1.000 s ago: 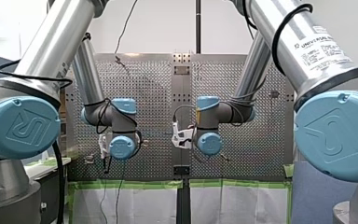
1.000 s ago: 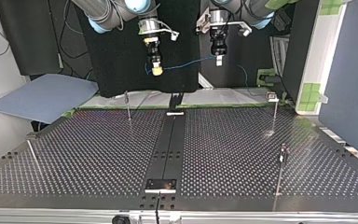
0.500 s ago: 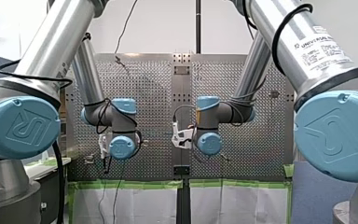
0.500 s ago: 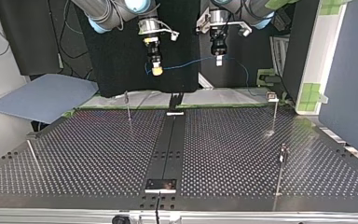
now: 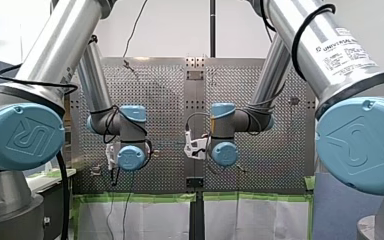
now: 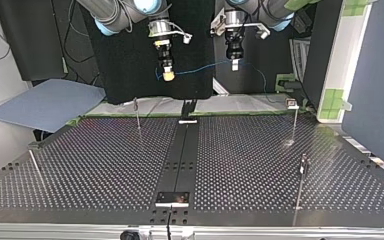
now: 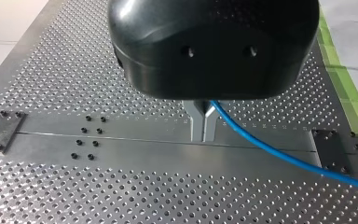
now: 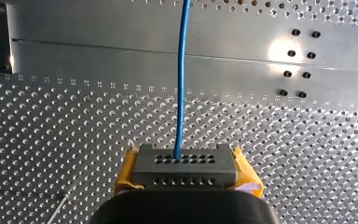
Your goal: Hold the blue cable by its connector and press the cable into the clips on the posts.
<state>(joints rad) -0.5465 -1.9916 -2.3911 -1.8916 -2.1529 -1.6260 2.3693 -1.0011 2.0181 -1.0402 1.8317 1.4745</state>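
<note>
My right gripper (image 6: 168, 75) clamps the dark connector (image 8: 185, 165) between its yellow pads (image 8: 247, 171); my left gripper (image 7: 203, 122) pinches the blue cable (image 7: 279, 154) further along with its metal fingers (image 7: 196, 121); the cable spans between them, high over the far edge of the perforated table (image 6: 105, 170), well apart from the posts (image 6: 137, 114); clipping looks not yet begun; next, both arms should lower the taut span onto a post's clip

Thin blue cable (image 6: 200, 67) strung near-level across top view's upper centre, airborne. One end enters dark, rectangular, multi-holed connector (image 8: 185, 166).
</note>
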